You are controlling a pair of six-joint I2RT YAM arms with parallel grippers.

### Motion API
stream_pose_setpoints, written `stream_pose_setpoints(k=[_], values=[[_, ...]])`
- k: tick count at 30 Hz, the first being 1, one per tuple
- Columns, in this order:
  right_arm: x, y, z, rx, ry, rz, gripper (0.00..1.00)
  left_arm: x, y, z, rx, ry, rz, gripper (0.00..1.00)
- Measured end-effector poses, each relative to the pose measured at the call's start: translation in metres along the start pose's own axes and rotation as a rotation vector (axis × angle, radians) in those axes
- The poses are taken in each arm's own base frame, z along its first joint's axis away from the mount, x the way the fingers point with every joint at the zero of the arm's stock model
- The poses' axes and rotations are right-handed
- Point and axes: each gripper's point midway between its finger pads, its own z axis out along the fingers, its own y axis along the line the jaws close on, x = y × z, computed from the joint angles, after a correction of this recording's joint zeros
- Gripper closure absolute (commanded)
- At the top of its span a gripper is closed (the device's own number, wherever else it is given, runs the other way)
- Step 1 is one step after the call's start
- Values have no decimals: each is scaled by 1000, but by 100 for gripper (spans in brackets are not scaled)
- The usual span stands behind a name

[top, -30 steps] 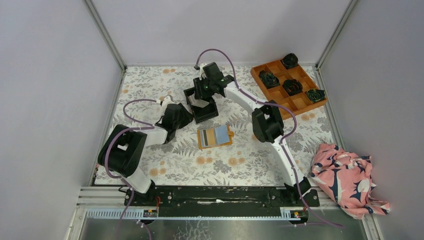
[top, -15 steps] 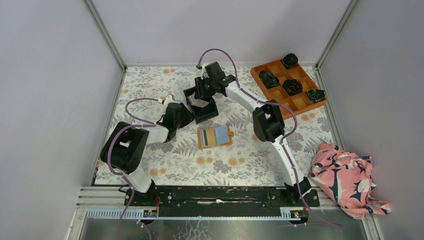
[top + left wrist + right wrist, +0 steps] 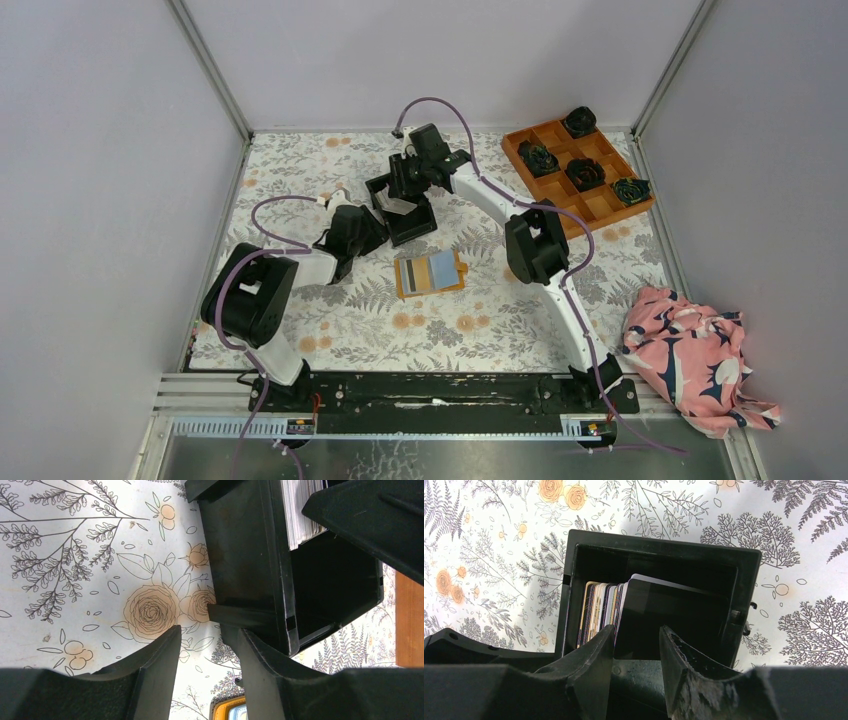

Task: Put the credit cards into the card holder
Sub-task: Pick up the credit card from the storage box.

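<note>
Black bin (image 3: 664, 555) holds upright credit cards (image 3: 599, 612) — right gripper (image 3: 636, 630) above.

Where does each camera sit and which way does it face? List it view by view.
Top: above and behind the robot, looking down on the table; left arm and right arm show.
Left wrist: on its arm, facing the bin from outside; left gripper at bottom.
Right wrist: on its arm, looking into the bin at the cards; right gripper at bottom.
Shared: all three show the bin.
</note>
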Motion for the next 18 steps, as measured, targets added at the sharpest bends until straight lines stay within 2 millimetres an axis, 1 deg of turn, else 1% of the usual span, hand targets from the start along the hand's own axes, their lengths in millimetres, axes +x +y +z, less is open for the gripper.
stream_pose_setpoints(k=[6, 13, 18], values=[[-1, 5, -2, -5, -2, 0, 57, 0, 0, 0, 0, 0, 0, 47], [-6, 19, -8, -21, -13, -9, 59, 0, 0, 0, 0, 0, 0, 47], [-9, 27, -15, -27, -22, -16, 68, 0, 0, 0, 0, 0, 0, 47]])
